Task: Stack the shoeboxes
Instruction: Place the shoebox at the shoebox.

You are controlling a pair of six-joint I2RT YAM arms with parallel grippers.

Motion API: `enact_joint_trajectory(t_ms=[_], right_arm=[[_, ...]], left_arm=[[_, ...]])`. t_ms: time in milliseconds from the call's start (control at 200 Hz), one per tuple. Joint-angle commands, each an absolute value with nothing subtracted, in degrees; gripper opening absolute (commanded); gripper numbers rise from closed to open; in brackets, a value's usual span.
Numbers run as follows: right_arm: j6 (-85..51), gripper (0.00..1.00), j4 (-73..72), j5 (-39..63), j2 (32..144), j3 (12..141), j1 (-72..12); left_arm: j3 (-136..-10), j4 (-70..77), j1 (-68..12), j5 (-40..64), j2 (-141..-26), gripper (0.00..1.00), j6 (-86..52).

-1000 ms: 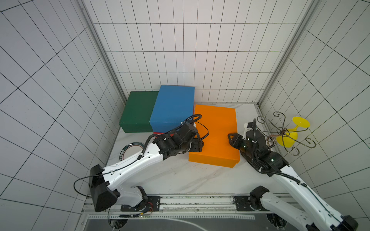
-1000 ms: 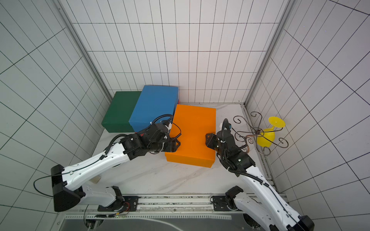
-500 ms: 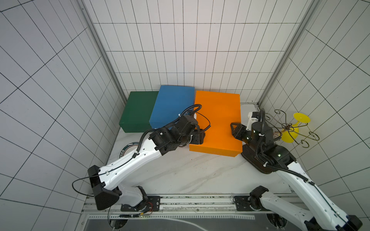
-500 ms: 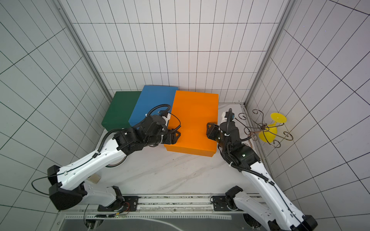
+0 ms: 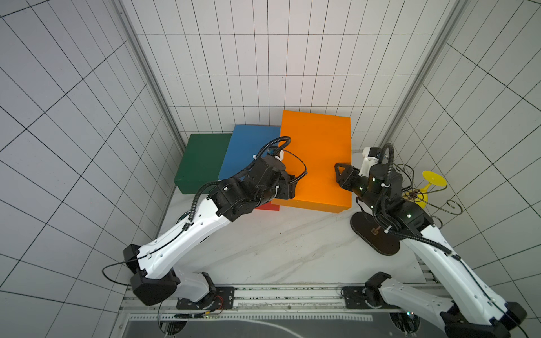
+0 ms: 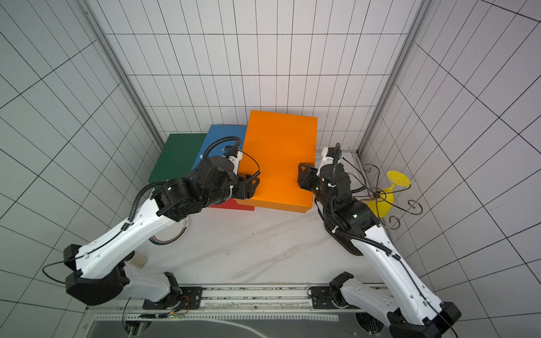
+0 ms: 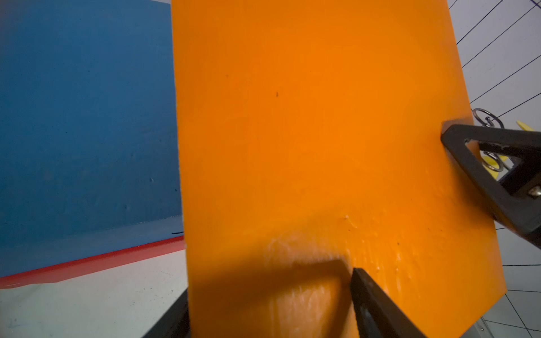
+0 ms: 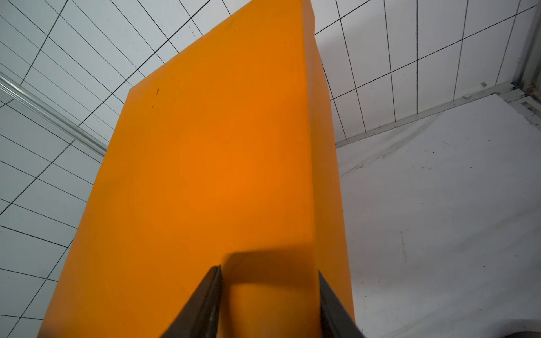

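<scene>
Both grippers hold the orange shoebox [image 5: 316, 158] [image 6: 278, 158] off the table, and it overlaps the blue one's right side. My left gripper [image 5: 288, 187] [image 7: 269, 292] is shut on its left edge, one finger on the lid, one beneath. My right gripper [image 5: 341, 175] [image 8: 268, 270] is shut across its right edge [image 8: 219, 175]. The blue shoebox [image 5: 248, 152] [image 7: 87, 117] lies on the red shoebox [image 5: 268, 207] [image 7: 87, 263], of which only a strip shows. The dark green shoebox [image 5: 202, 161] [image 6: 175, 155] sits at the back left.
A wire stand with a yellow goblet [image 5: 433, 181] stands by the right wall, on a dark oval base [image 5: 377, 237] under my right arm. A round plate [image 6: 172, 237] lies beneath my left arm. Tiled walls close in on three sides.
The orange shoebox has risen off the table and moved toward the back wall, carried by both arms. The red shoebox's edge has come into view below it.
</scene>
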State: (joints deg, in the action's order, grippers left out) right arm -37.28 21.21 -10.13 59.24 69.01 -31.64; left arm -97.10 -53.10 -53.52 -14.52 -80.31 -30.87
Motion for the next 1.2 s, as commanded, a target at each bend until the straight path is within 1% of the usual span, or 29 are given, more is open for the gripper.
enact_joint_trajectory(t_ms=[0, 145, 225, 505, 720, 910, 1040, 1194], right_arm=[[-37.47, 0.46, 15.29, 11.07, 63.62, 74.76, -39.16], [-36.50, 0.46, 14.94, 11.05, 67.58, 78.75, -40.33], [-35.96, 0.46, 14.52, 11.43, 69.94, 80.85, -40.65], [-33.97, 0.46, 13.29, 13.06, 79.31, 88.91, -40.98], [-33.01, 0.46, 12.18, 15.45, 88.34, 98.02, -40.98], [-31.73, 0.46, 11.95, 15.86, 96.02, 106.85, -40.82], [-31.97, 0.46, 12.30, 17.57, 101.19, 112.11, -40.21], [-32.17, 0.46, 12.64, 18.94, 105.69, 116.91, -39.11]], left_arm=[[-102.13, -33.45, -57.22, -1.61, -81.86, 0.73, -26.92], [-106.56, -37.24, -56.87, -5.47, -82.93, 0.75, -24.73], [-108.19, -38.21, -54.76, -3.64, -83.56, 0.75, -24.63], [-106.67, -37.00, -36.32, 9.84, -82.01, 0.75, -28.26], [-106.61, -36.42, -25.42, 16.88, -83.26, 0.75, -28.98], [-103.63, -32.56, -15.55, 24.33, -85.68, 0.75, -31.90], [-101.66, -29.82, -9.94, 28.57, -87.50, 0.74, -34.61], [-101.15, -27.19, -6.07, 31.43, -89.40, 0.74, -36.93]])
